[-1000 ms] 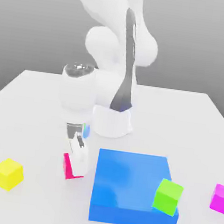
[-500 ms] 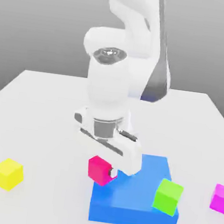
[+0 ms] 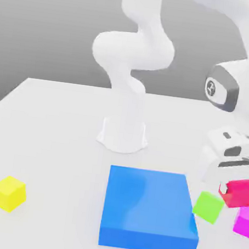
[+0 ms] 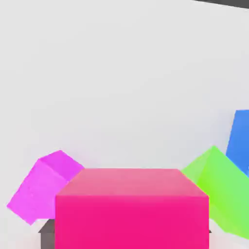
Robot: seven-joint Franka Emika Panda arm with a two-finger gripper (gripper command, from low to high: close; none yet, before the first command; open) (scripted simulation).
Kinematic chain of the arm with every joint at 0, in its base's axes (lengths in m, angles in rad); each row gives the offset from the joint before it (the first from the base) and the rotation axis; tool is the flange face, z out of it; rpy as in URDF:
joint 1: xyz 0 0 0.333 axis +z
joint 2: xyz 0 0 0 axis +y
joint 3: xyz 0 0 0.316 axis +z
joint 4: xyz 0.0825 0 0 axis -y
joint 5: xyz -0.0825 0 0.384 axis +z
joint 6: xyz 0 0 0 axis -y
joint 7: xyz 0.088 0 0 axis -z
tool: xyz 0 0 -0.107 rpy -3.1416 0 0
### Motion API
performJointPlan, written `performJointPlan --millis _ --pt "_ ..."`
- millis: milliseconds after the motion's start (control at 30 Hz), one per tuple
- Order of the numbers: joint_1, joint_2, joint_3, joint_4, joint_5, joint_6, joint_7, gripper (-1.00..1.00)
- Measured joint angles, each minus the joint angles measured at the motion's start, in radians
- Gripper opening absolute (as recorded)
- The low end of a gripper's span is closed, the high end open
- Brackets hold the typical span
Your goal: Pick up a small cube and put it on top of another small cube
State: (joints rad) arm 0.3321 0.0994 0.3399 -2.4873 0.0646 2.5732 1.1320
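Here, taken view by view, with the flat blue block as the landmark.

Exterior view, claw: the claw (image 3: 230, 187) was clamped on the small cube (image 3: 239, 192), carried clear of the worktop (image 3: 47, 138).
Exterior view, place: the small cube hung off the flat blue block (image 3: 150, 207) toward the exterior view's right, beyond the green cube (image 3: 209, 206), and just above the purplish-magenta cube (image 3: 244, 221).
Exterior view, green cube: it sat tilted beside the block's right-hand edge, not flat.
Exterior view, bystander: a yellow cube (image 3: 8, 193) lay well apart on the block's other side.
Exterior view, risk: the green cube stood near the carried one, so a low or sideways pass might have clipped it, in my judgement.

Hand view, claw: the small cube (image 4: 131, 209) sat held between the jaws, its top face level.
Hand view, neighbours: the purplish-magenta cube (image 4: 44, 187) lay on one side below, the green cube (image 4: 221, 187) on the other, nearest the block (image 4: 239, 138).
Hand view, heading: the cube faced the camera square-on, edges parallel to the jaws; being a cube, it had no long axis.
Hand view, risk: both cubes below looked turned against the held one, so a release without squaring up could have left it overhanging and sliding off.
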Motion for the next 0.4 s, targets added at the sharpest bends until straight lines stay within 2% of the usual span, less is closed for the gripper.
performJointPlan --millis 100,267,300,400 --pt "0.064 0.024 0.016 0.026 -0.112 -0.001 0.106 -1.00" --pt "0.128 0.173 -0.039 0.040 -0.252 0.130 0.216 -1.00" --pt "0.135 0.191 -0.048 0.041 -0.266 0.146 0.226 1.00" --pt "0.135 0.191 -0.048 0.041 -0.266 0.146 0.226 1.00"
